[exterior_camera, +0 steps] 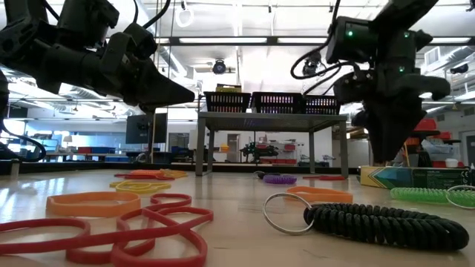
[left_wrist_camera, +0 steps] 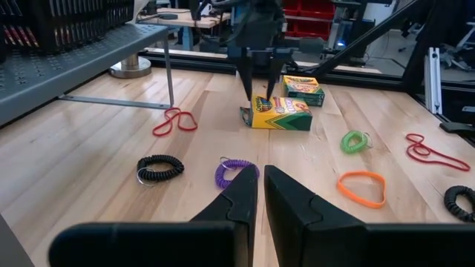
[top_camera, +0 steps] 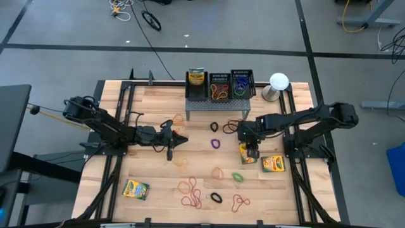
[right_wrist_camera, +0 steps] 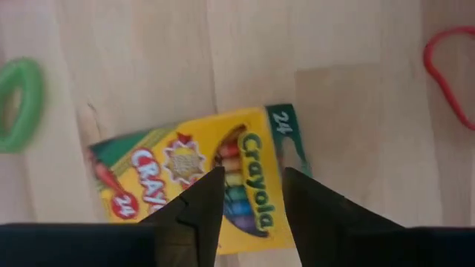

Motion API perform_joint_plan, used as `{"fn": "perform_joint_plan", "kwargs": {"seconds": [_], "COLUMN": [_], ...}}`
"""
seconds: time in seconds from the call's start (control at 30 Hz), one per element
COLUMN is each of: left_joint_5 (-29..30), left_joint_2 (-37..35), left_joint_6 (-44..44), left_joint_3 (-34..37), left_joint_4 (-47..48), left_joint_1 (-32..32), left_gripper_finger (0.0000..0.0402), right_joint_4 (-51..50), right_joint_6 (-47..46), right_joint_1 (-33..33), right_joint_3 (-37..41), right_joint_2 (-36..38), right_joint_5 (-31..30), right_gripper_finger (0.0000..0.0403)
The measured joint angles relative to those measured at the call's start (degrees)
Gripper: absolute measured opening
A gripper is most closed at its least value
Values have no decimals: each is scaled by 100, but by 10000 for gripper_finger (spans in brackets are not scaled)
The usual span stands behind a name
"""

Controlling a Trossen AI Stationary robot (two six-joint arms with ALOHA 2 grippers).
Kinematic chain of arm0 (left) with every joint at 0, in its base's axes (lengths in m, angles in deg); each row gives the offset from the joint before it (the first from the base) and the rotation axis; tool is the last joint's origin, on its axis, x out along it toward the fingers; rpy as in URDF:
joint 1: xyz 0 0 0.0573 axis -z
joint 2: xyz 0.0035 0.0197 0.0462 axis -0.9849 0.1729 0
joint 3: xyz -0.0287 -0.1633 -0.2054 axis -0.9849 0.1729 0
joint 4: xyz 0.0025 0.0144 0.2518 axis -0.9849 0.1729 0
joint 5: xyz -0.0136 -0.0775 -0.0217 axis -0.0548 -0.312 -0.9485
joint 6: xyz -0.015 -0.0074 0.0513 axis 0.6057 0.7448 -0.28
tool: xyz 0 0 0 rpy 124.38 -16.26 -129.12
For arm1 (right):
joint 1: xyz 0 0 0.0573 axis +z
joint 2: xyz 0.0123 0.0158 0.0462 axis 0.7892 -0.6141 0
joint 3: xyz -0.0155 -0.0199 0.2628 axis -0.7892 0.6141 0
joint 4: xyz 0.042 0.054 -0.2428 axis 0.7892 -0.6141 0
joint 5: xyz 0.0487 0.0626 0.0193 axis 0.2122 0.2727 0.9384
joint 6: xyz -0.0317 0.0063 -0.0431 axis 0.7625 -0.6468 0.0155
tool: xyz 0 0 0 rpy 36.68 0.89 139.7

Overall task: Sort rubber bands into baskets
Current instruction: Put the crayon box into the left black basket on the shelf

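R gripper (right_wrist_camera: 245, 200) parted over crayon box (right_wrist_camera: 193, 174), green rubber band (right_wrist_camera: 18, 104) beside

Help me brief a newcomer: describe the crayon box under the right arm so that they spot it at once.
Find the grey perforated stand at the table's far edge, then the right gripper in front of it. The crayon box lies flat directly beneath its parted fingers. A second box lies beside it, clear of the arm, and a third sits on the table's left side.
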Motion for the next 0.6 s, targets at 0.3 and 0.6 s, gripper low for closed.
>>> {"fn": "perform_joint_plan", "kwargs": {"seconds": [0.3,0.6], "left_joint_5": [0,0], "left_joint_2": [0,0], "left_joint_6": [0,0], "left_joint_3": [0,0], "left_joint_4": [3,5], "left_joint_1": [1,1], "left_gripper_finger": [36,36], "right_joint_4": [228,245], "right_joint_6": [148,-198], "right_joint_1": [-436,-489], "right_joint_3": [285,256], "right_joint_2": [2,4], "right_joint_5": [607,799], "right_gripper_finger": [132,128]}}
